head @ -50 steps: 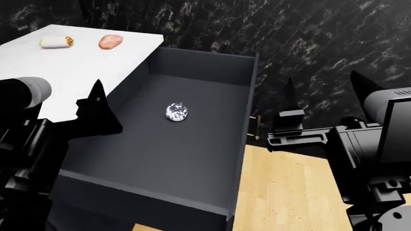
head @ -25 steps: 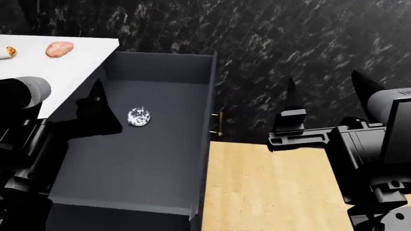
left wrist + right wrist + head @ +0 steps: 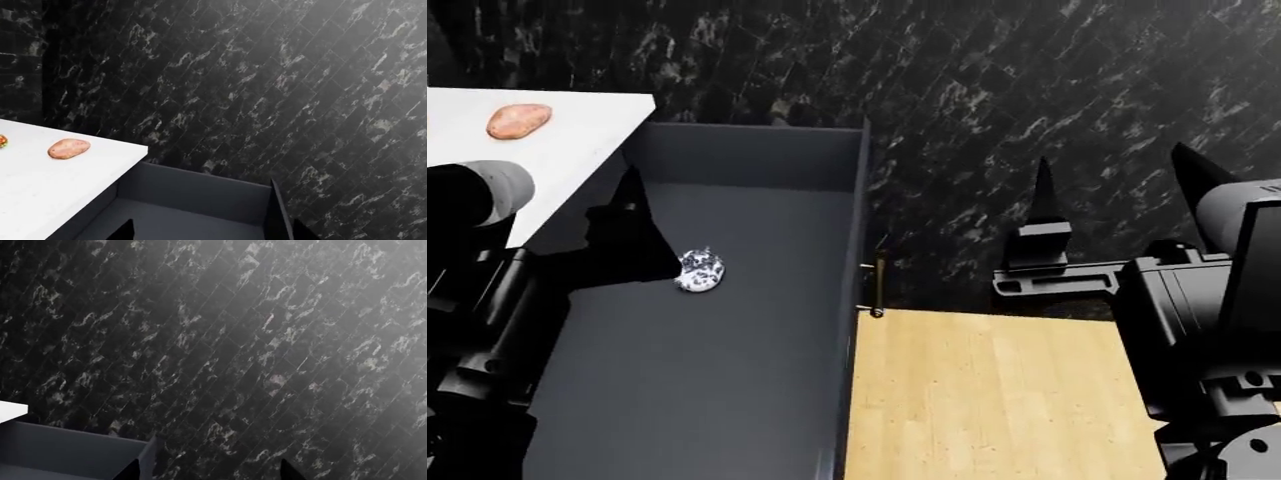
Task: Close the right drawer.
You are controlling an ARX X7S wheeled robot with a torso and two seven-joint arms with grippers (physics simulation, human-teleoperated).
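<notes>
The right drawer (image 3: 734, 360) stands pulled out, its dark grey inside open to the head view, and a small glittery ball (image 3: 699, 270) lies on its floor. Its front panel (image 3: 856, 300) is seen edge-on, with the short brass handle (image 3: 878, 285) on the outer side. My left gripper (image 3: 213, 232) is open above the drawer's inside (image 3: 180, 220), and one of its fingers (image 3: 630, 215) shows by the drawer's left wall. My right gripper (image 3: 1114, 170) is open, out in front of the handle and apart from it; the drawer's corner (image 3: 73, 450) shows beside one fingertip.
A white counter (image 3: 561, 150) borders the drawer's left side and carries a brown potato-like thing (image 3: 518, 120). Black marble wall (image 3: 1028, 90) runs behind everything. Light wood floor (image 3: 988, 400) lies in front of the drawer's panel.
The head view has swung: drawer and counter sit further left in it, the burrito has left the view, and more wood floor shows. The drawer stays open; both grippers stay open.
</notes>
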